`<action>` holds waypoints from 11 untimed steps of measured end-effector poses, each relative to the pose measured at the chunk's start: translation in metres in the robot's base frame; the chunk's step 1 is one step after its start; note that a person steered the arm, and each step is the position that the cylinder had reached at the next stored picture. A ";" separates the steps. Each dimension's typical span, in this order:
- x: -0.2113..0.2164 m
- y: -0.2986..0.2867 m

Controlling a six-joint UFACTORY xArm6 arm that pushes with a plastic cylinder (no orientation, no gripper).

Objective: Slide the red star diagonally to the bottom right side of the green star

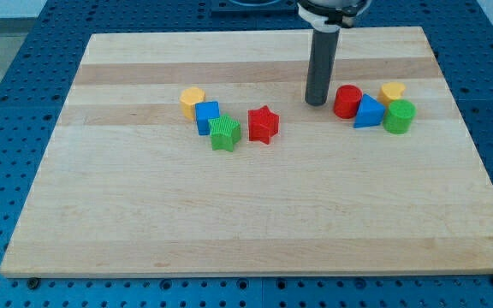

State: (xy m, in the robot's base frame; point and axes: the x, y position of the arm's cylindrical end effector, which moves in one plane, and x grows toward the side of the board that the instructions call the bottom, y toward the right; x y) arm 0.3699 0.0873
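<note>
The red star lies on the wooden board, just right of the green star, with a small gap between them. The green star touches a blue cube, and a yellow hexagon block sits at the cube's upper left. My tip stands on the board up and to the right of the red star, apart from it, and just left of a red cylinder.
At the view's right, next to the red cylinder, a blue triangle block, a green cylinder and a yellow heart-like block cluster together. Blue perforated table surrounds the board.
</note>
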 end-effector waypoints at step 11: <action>0.030 -0.116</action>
